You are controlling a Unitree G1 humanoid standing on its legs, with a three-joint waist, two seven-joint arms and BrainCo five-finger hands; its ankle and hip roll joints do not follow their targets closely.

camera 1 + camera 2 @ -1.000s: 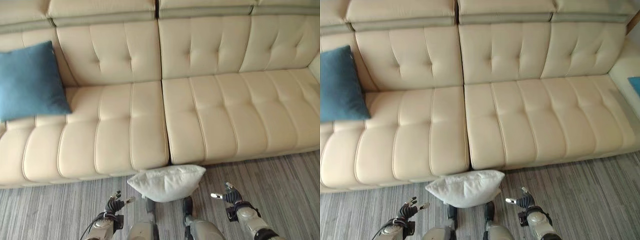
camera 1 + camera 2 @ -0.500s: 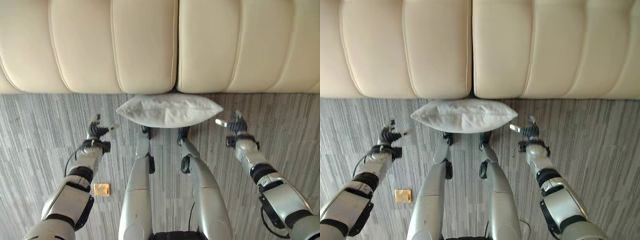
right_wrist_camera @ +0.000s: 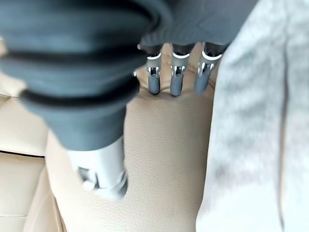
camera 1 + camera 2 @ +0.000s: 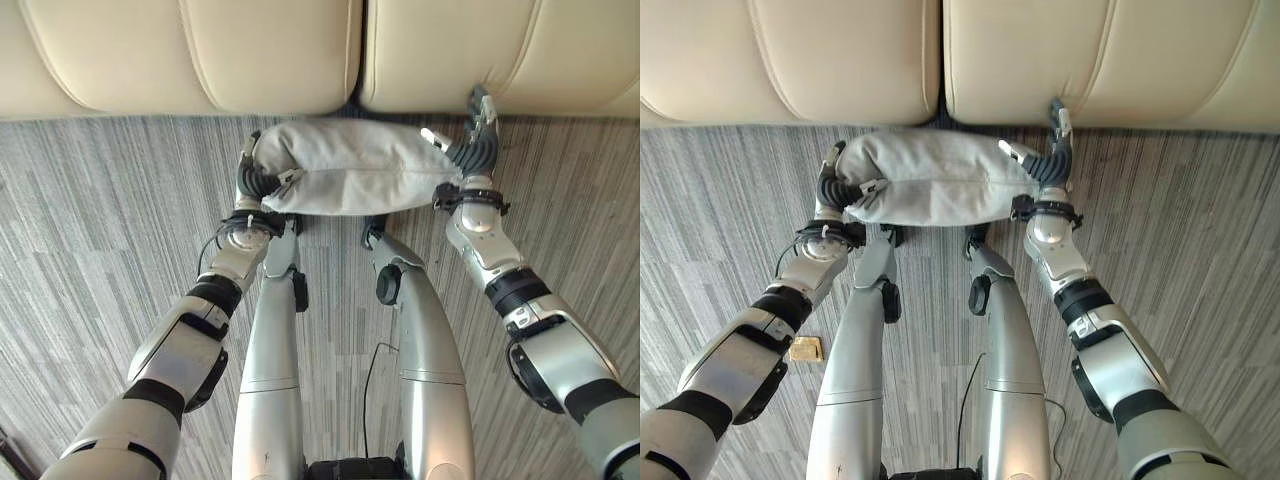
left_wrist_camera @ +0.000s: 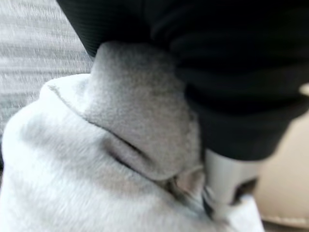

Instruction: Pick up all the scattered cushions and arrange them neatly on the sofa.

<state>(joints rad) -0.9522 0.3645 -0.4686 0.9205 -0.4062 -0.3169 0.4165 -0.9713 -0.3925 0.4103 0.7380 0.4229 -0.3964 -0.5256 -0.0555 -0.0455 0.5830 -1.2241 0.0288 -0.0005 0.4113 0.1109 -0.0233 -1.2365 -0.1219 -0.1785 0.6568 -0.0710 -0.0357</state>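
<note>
Left eye view: the white cushion (image 4: 355,180) lies on the striped carpet (image 4: 100,220) just in front of the cream sofa (image 4: 200,60), its long axis running from 9 o'clock to 3 o'clock across the robot's front, with one hand at each short end. At the 9 o'clock end the left hand (image 4: 256,182) is pressed into the cushion's corner; in the left wrist view the fabric bunches up against it, but I cannot tell whether its fingers have closed on it. At the 3 o'clock end the right hand (image 4: 474,140) stands beside the cushion with fingers straight and relaxed, reaching toward the sofa front. Both hands are equally near, so I judge a two-handed squeeze inward along that axis is what lifting requires.
</note>
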